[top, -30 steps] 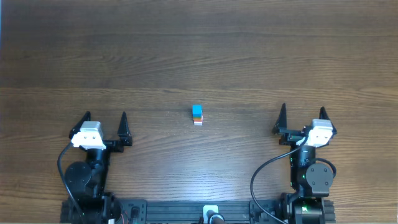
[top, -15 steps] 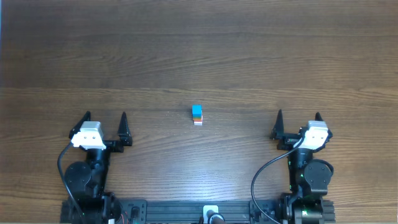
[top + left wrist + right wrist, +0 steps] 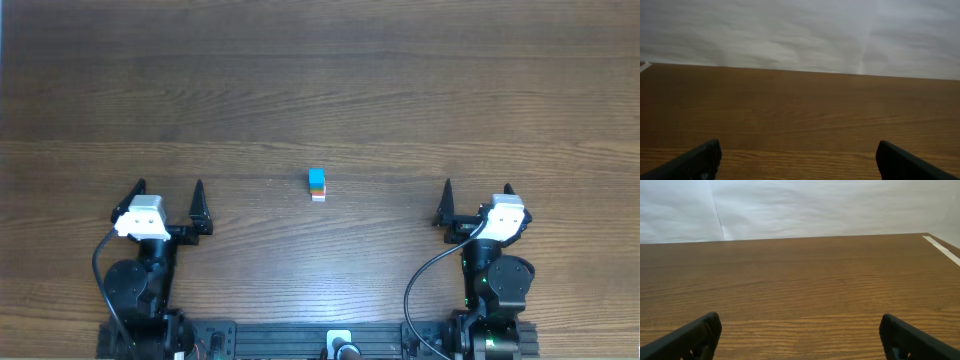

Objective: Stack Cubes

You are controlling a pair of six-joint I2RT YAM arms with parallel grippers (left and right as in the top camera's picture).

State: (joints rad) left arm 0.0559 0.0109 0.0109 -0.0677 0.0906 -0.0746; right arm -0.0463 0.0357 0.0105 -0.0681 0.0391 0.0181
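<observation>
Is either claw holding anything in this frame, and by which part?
Nothing is held. The left claw and right claw both stand open and empty by their bases, apart from the small blue-topped stack of cubes at mid-table.

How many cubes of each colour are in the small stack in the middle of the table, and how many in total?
Blue cube: 1 (on top)
Orange cube: 1 (a thin strip under the blue one)
White cube: 1 (a thin strip at the bottom)
Total: 3
</observation>
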